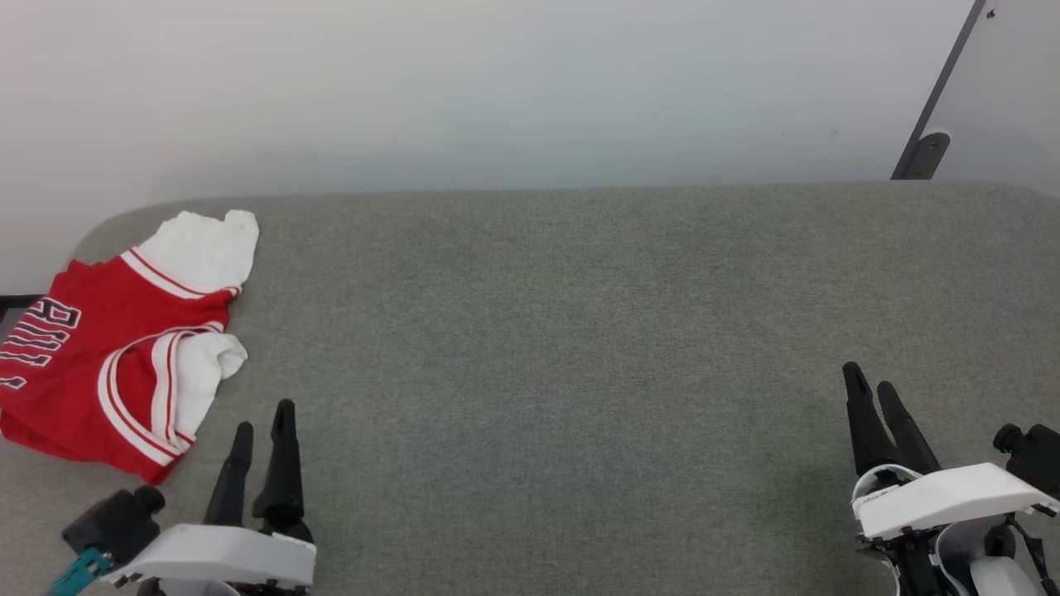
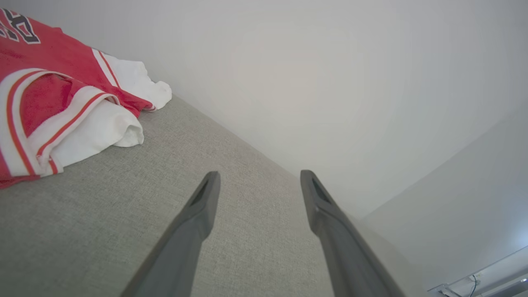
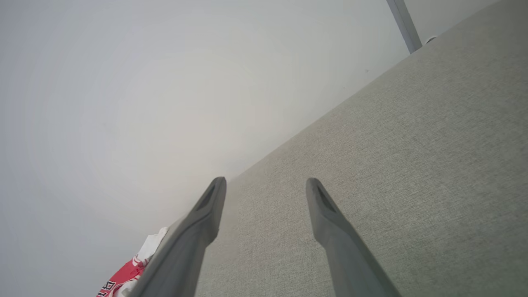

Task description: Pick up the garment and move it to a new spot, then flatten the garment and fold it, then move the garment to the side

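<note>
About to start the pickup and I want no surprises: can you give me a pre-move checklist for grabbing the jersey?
1. The left gripper open, holding nothing: ok.
2. The right gripper open, holding nothing: ok.
3. The garment near the left gripper: ok; it lies just ahead, to its left.
4. The garment wholly on the table: cannot tell; its left edge leaves the head view.
5. Room for a new spot: ok; bare grey surface stretches between the grippers.
6. The garment flat: not ok; it is bunched, sleeves crumpled.
</note>
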`<state>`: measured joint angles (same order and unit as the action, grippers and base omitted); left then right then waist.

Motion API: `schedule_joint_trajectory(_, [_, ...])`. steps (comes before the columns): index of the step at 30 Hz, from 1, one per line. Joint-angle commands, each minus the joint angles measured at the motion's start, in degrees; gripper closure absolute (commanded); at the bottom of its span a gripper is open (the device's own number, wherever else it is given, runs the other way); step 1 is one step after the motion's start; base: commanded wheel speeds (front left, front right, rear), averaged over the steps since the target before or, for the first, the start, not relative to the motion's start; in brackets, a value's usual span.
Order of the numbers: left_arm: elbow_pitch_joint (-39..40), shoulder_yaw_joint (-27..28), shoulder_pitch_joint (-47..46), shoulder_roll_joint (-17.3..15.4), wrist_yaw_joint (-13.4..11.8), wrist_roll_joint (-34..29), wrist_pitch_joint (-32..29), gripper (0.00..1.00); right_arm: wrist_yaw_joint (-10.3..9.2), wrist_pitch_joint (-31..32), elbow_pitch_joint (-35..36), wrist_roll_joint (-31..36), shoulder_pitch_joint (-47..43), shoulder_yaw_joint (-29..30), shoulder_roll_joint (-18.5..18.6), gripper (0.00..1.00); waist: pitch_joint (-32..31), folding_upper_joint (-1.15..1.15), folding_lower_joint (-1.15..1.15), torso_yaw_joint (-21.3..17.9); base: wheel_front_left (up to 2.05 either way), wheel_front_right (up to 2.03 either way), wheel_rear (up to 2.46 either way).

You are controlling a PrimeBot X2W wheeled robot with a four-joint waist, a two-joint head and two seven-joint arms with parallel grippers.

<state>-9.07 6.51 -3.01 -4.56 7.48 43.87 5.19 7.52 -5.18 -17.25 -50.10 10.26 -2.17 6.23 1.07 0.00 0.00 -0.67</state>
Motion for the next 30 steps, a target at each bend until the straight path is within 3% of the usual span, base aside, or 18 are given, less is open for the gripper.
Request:
schedule_joint_trajectory(1, [0.95,-0.2,-0.29,-0.78,0.0,-3.07,0.66,0.0,-0.02,-0.67,0.87,2.85,1.6,-0.17,0.27,0.0,0.05,0.0,0.0,-0.03,0.0,0.0,0.0])
schedule_joint_trajectory(10, [1.6,-2.11,-0.18,-1.94,-1.85,-12.39,2.19,0.0,-0.03,-2.18,1.56,14.41,2.13,-0.3,0.23,0.0,0.5,0.0,0.0,-0.1,0.0,0.0,0.0])
schedule_joint_trajectory(30, [2.22,-7.07,0.83,-4.88,-6.6,-24.99,5.18,0.0,-0.04,-5.16,2.58,35.12,2.71,-0.32,-0.33,0.0,0.31,0.0,0.0,-0.38,0.0,0.0,0.0])
